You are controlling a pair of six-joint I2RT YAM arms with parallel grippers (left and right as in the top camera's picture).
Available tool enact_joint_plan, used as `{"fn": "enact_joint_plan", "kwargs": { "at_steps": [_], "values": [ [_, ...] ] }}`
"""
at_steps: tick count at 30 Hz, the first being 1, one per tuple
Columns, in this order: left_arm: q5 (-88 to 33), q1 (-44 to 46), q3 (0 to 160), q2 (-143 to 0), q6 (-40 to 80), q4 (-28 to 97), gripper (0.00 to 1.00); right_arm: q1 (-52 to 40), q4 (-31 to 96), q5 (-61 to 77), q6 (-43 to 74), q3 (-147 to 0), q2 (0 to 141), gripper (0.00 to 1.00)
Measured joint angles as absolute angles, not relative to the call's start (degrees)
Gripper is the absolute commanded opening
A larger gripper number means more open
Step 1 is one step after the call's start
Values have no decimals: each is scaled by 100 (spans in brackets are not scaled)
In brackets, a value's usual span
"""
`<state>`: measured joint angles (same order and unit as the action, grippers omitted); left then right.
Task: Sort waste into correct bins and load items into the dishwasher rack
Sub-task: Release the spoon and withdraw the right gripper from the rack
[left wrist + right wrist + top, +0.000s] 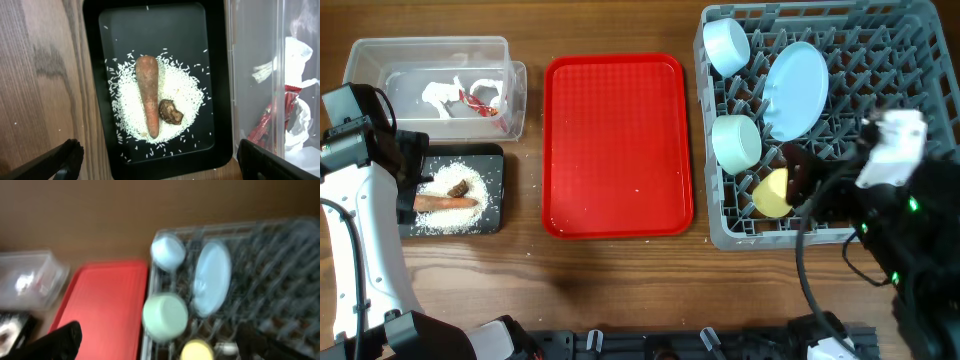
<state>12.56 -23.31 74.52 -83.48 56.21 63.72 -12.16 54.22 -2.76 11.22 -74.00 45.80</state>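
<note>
Seen from overhead, a clear tub point(360, 58) sits at the upper left of the desk point(620, 290). It holds white crumpled scraps point(443, 95) and a red wrapper point(480, 101). Just below it lies a black tray point(493, 192) carrying a bed of rice grains point(485, 212), an orange-brown carrot stick point(446, 203) and a small brown lump point(457, 187). A red tray point(617, 145) fills the middle. The grey dishwasher rack point(885, 40) takes the right side. A light blue bowl point(727, 46) stands at its upper left corner, with a light blue plate point(795, 90) on edge beside it. A mint bowl point(736, 142) sits below them and a yellow cup point(772, 193) lower still. The left arm point(360, 215) runs up the left edge to the black tray. The right arm point(895, 160) reaches over the rack's lower right.

In the left wrist view, the left hand point(159, 152) is spread wide, its dark fingers point(65, 160) at the lower corners and holding nothing. The black tray fills the centre, with the stick and lump lying side by side on the grains. The tub is at the right edge.

The right wrist view is blurred. The right hand point(160, 335) is also spread and empty above the rack. The yellow cup shows at the bottom centre, and a pale shape just right of it may be the white spoon point(227, 348).
</note>
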Motion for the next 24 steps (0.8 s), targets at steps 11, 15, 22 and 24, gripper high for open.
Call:
{"fn": "enact_joint_plan", "kwargs": {
  "at_steps": [11,15,22,24],
  "values": [
    [1253,-2331,7452,-8359,5621,6370,100,-91,478,639,261,-1291,1017,100],
    [1256,-2331,7452,-8359,5621,6370,100,-91,75,670,237,-493,419,100],
    [1256,-2331,7452,-8359,5621,6368,100,-91,-64,711,224,-45,113,100],
    [1256,-2331,7452,-8359,5621,6368,100,-91,-62,711,224,-45,110,100]
  ]
}}
